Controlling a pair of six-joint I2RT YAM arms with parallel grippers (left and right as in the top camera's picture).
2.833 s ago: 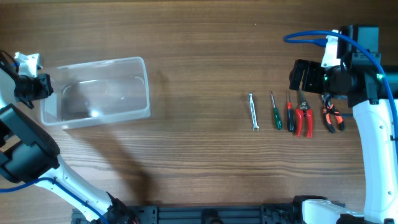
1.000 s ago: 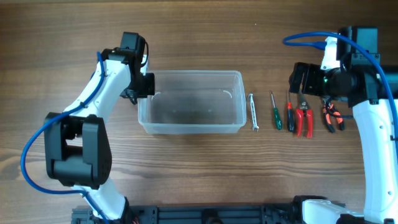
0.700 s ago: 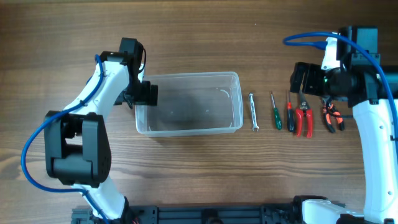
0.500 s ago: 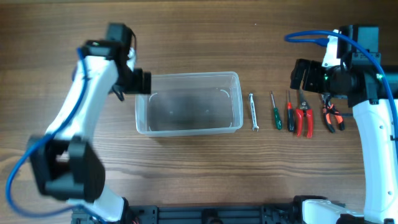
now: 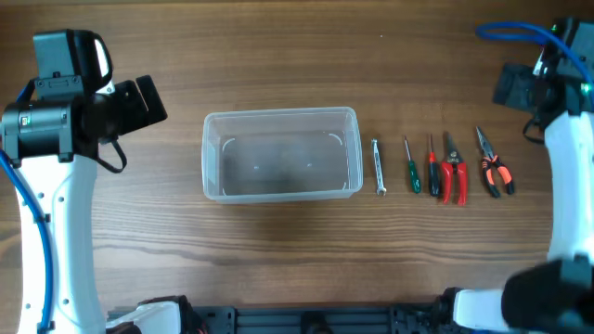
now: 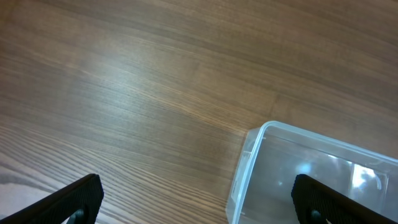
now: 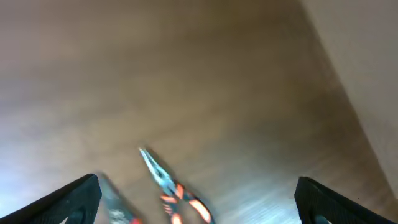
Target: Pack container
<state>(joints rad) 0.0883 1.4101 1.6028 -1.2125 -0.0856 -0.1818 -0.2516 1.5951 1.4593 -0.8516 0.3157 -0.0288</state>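
Observation:
The clear plastic container [image 5: 212,158] stands empty in the middle of the table. My left gripper [image 5: 147,100] is open and raised off to its left, apart from it. In the left wrist view the container's near corner [image 6: 261,132] lies below, between the wide-spread fingers [image 6: 76,198], which hold nothing. My right gripper [image 5: 512,86] is open at the far right, above and behind the tool row. The blurred right wrist view shows the orange-handled pliers [image 7: 169,185] beneath the open right gripper [image 7: 199,210].
Right of the container lies a row of hand tools: a small wrench [image 5: 379,167], a green screwdriver [image 5: 409,167], a red screwdriver [image 5: 432,169], red cutters [image 5: 453,174] and orange-and-black pliers [image 5: 490,167]. Bare wood surrounds them.
My left gripper opened, let go of the container's left wall and drew back up and to the left. The right arm moved away to the far right.

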